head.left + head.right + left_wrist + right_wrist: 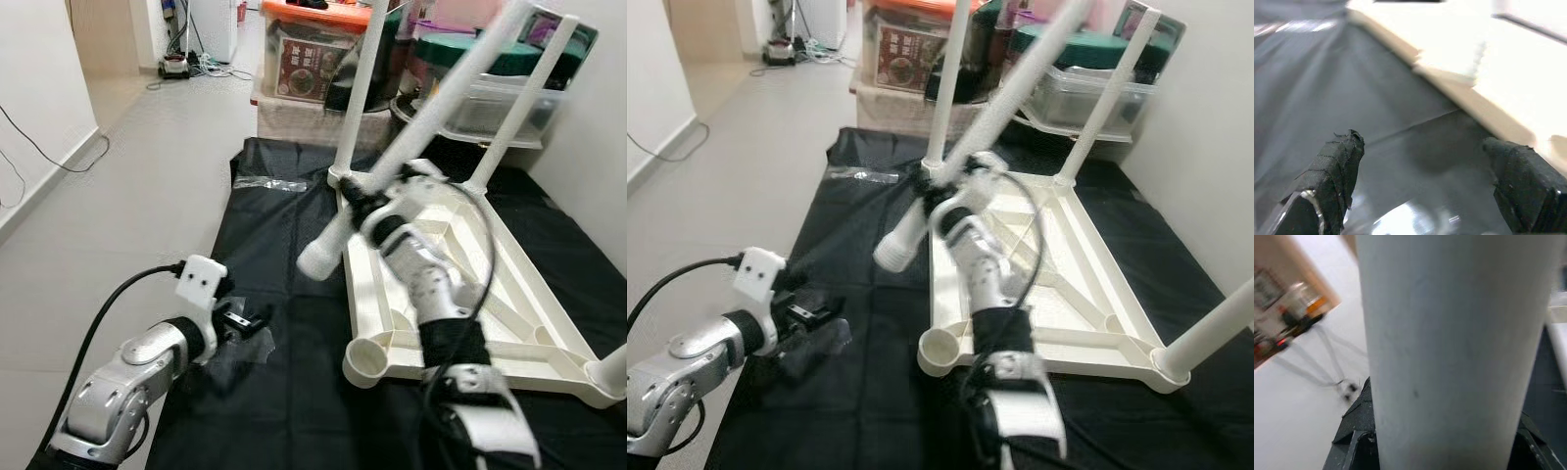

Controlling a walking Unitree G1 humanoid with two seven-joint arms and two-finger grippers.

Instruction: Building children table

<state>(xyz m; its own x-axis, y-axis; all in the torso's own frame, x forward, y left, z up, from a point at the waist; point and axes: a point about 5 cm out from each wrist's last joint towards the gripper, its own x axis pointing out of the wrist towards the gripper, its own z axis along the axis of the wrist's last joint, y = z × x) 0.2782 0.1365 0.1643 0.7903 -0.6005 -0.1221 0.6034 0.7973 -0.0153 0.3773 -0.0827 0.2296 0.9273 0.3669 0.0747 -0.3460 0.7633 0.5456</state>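
Observation:
The white table top (509, 294) lies upside down on a black cloth (284, 274). Two legs stand in its far corners, the far-left leg (359, 88) and the far-right leg (524, 108). A third leg (612, 367) stands at the near right. The near-left socket (367, 360) holds nothing. My right gripper (364, 204) is shut on a loose white leg (441, 108) and holds it slanted above the table's far-left part, its lower end (318, 259) out over the cloth. My left gripper (250, 321) is open low over the cloth, left of the table, its fingers (1332, 171) apart with nothing between them.
A clear plastic wrapper (269, 183) lies on the cloth's far part and another clear sheet (230, 362) under my left gripper. Storage boxes (313, 54) and a clear bin (500, 93) stand behind the table. A white wall (598, 127) runs along the right. Bare floor (127, 196) lies left.

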